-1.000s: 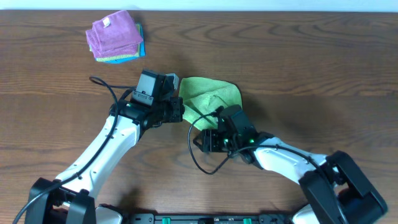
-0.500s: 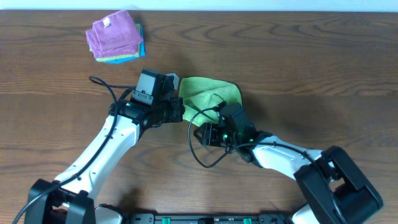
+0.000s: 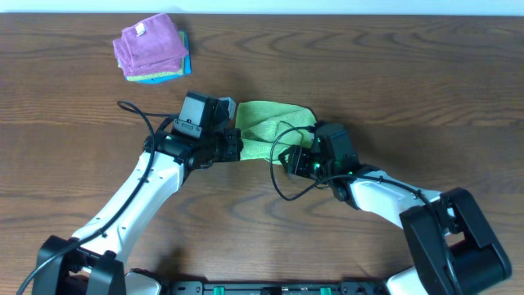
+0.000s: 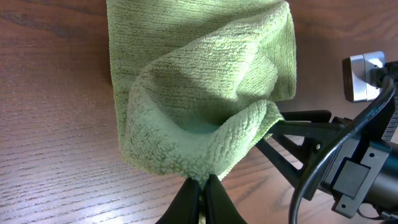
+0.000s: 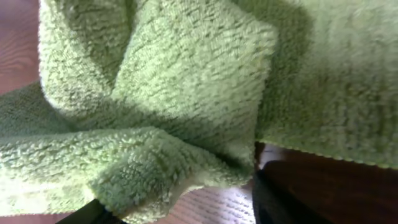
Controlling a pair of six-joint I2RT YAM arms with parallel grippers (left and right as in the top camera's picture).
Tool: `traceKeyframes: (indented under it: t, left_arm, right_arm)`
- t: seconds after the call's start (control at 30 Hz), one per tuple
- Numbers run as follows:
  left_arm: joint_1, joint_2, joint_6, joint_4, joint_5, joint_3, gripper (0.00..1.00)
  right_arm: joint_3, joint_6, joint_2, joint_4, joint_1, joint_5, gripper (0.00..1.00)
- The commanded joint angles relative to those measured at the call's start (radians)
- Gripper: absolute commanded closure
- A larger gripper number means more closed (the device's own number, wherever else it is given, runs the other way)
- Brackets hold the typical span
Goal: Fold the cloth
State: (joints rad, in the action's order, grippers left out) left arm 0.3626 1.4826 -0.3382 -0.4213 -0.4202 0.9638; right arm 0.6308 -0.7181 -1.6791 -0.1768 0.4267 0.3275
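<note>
Left wrist view: left end effector [image 4: 200, 186], bottom centre, pinched tight on the cloth [image 4: 199, 93] hem, with the cloth spreading up-frame on the desk [image 3: 393, 74]. Right end effector [image 5: 181, 204]: fingers apart about a cloth fold, hold cannot be told; it has shifted rightward to the cloth's right edge. Purple cloth [image 3: 147, 45], upper left: white tag [image 3: 140, 30], unreadable.

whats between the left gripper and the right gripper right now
The cloth. In the overhead view it lies bunched between the left gripper and the right gripper. The left wrist view shows the left one pinching its edge.
</note>
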Motion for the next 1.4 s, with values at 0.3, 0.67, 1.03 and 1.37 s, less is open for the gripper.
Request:
traceKeyframes:
  t: [0.3,0.67,1.03,1.37]
  left_arm:
    - [-0.003,-0.024,0.020,0.007,-0.018,0.030,0.94]
    - [-0.003,-0.024,0.021,0.006,0.006,0.054,0.94]
    - [-0.003,-0.024,0.050,-0.028,0.048,0.134,0.94]
    - [-0.003,-0.024,0.126,-0.146,0.143,0.343,0.94]
  right_arm:
    - [-0.003,0.017,-0.009,-0.006,-0.006,-0.058,0.89]
    - [0.210,0.243,-0.008,0.280,-0.017,-0.074,0.98]
    - [0.540,0.466,-0.008,0.714,-0.034,-0.365,0.98]
    - [0.758,0.582,-0.008,0.901,-0.079,-0.514,0.98]
